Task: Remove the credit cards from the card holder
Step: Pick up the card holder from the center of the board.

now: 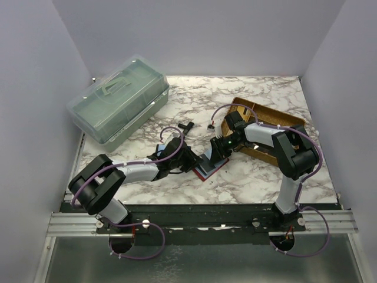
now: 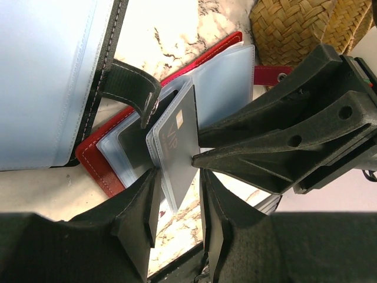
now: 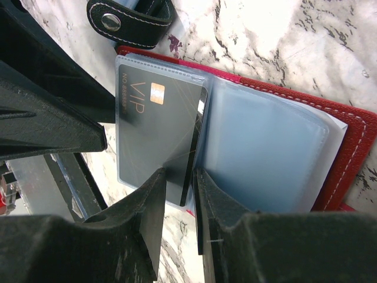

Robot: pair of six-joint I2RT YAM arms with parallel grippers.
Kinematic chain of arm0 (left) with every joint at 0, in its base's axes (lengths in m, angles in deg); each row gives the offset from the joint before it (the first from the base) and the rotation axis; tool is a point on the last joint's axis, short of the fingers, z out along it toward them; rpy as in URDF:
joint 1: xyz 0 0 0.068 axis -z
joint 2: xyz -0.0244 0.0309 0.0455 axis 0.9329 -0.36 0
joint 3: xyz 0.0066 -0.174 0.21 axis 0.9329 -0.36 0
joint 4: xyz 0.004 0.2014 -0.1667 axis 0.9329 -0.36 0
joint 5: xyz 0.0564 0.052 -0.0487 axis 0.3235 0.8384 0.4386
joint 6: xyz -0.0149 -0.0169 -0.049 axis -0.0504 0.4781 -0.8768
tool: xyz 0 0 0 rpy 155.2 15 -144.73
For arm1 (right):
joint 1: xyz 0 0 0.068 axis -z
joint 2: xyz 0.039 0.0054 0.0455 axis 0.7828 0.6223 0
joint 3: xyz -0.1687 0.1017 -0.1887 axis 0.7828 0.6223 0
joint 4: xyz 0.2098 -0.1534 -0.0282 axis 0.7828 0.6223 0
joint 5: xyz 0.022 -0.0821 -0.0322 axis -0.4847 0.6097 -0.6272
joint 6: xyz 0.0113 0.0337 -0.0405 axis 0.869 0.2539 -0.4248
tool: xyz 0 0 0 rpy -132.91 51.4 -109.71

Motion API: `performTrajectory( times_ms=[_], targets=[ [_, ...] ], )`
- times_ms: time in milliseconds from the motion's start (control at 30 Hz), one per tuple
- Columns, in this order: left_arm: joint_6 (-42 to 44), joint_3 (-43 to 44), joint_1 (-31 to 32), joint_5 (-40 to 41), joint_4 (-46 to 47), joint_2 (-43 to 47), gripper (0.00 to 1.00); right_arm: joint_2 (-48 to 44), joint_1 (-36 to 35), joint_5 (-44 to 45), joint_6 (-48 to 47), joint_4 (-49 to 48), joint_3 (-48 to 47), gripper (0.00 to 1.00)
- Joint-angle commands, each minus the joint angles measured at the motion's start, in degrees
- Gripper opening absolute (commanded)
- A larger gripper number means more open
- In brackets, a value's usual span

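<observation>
The left gripper (image 2: pixel 177 180) is part open around the lower edge of a clear sleeve (image 2: pixel 175 197) that stands tilted up out of the card holder (image 3: pixel 353 147). The right gripper (image 3: pixel 179 177) is part open around the same leaf from the opposite side. The two sets of fingers nearly meet, with almost no room between them. Inside that sleeve sits the credit card (image 3: pixel 156 127), dark grey with "VIP" and a gold chip. It is still fully pocketed.

The holder lies open with its red cover flat on the marble table (image 1: pixel 247 177). At 3 o'clock of the card, a second sleeve (image 3: pixel 265 153) lies flat and looks pale; whether it has a card in it I cannot tell. A black-covered holder (image 2: pixel 47 76) crowds the red one at 10 o'clock. Its snap strap (image 2: pixel 132 82) curls over the red holder's leaves.

In the top view, a wicker basket (image 1: pixel 277 115) stands close at 2 o'clock of the grippers, with the right arm passing over it so its contents are hidden. A lidded plastic box (image 1: pixel 118 106) sits well apart at 10 o'clock, closed, and its inside cannot be made out. The bare marble lies from 4 to 6 o'clock, towards the near edge. The enclosure walls close in on the table at 9, 12 and 3 o'clock.
</observation>
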Motion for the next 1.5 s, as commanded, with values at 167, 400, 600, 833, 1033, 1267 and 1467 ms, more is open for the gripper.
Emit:
performTrajectory(
  times_ms=[167, 400, 600, 833, 1033, 1267, 1467],
  targets=[
    [0.6, 5.1, 0.4, -2.0, -8.1, 0.2, 0.39, 1.7, -0.2, 1.9, -0.5, 0.0, -0.4, 0.32],
    [1.0, 8.1, 0.4, -3.2, -12.8, -2.3, 0.42, 1.6, -0.2, 1.8, -0.5, 0.0, -0.3, 0.32],
    [1.6, 10.6, 0.4, -4.5, -16.3, -4.6, 0.44, 1.4, -0.2, 1.8, -0.5, 0.0, -0.2, 0.33],
    [2.1, 12.8, 0.4, -5.3, -18.7, -5.9, 0.45, 1.4, -0.2, 1.8, -0.6, -0.1, -0.2, 0.33],
    [2.1, 14.2, 0.4, -5.5, -19.1, -6.3, 0.46, 1.5, -0.2, 1.7, -0.6, 0.0, -0.3, 0.33],
    [3.4, 14.7, 0.4, -4.1, -19.1, -5.6, 0.46, 1.3, -0.2, 1.5, -0.7, 0.2, -0.3, 0.33],
    [4.3, 11.1, -1.2, -3.0, -12.4, -4.2, 0.44, 0.9, -0.2, 0.8, -0.1, 0.1, -0.4, 0.34]
  ],
)
